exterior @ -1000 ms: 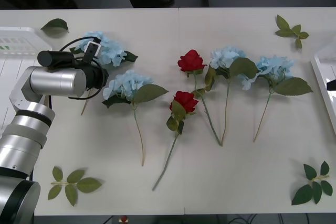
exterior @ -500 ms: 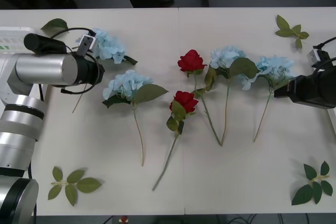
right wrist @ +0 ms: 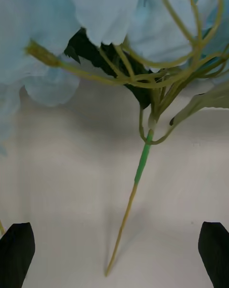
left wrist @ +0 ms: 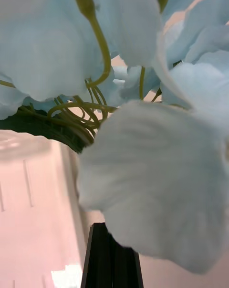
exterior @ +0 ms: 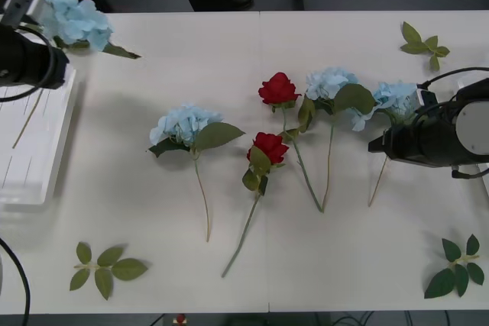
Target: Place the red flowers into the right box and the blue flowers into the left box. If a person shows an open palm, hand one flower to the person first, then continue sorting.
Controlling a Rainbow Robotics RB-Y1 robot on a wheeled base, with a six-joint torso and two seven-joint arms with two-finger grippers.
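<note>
My left gripper [exterior: 52, 60] is shut on a blue flower [exterior: 72, 17] and holds it raised at the table's far left. Its thin stem hangs over the left box [exterior: 34, 177]. In the left wrist view, pale petals [left wrist: 143, 183] crowd above the shut black fingers [left wrist: 112, 261]. My right gripper [exterior: 377, 145] is open over the stem [right wrist: 138, 173] of the rightmost blue flower [exterior: 397, 97], a finger on each side. Two more blue flowers [exterior: 186, 124] [exterior: 330, 82] and two red flowers [exterior: 277, 88] [exterior: 269, 146] lie mid-table. The right box is hidden behind my right arm.
Loose green leaf sprigs lie at the back right [exterior: 424, 42], the front right [exterior: 456, 265] and the front left [exterior: 107, 265]. The flower stems point towards the table's front edge, with bare tabletop between them.
My left arm has swung left and back, carrying the blue flower from mid-left to over the left box. My right arm has come in from the right over the rightmost blue flower.
</note>
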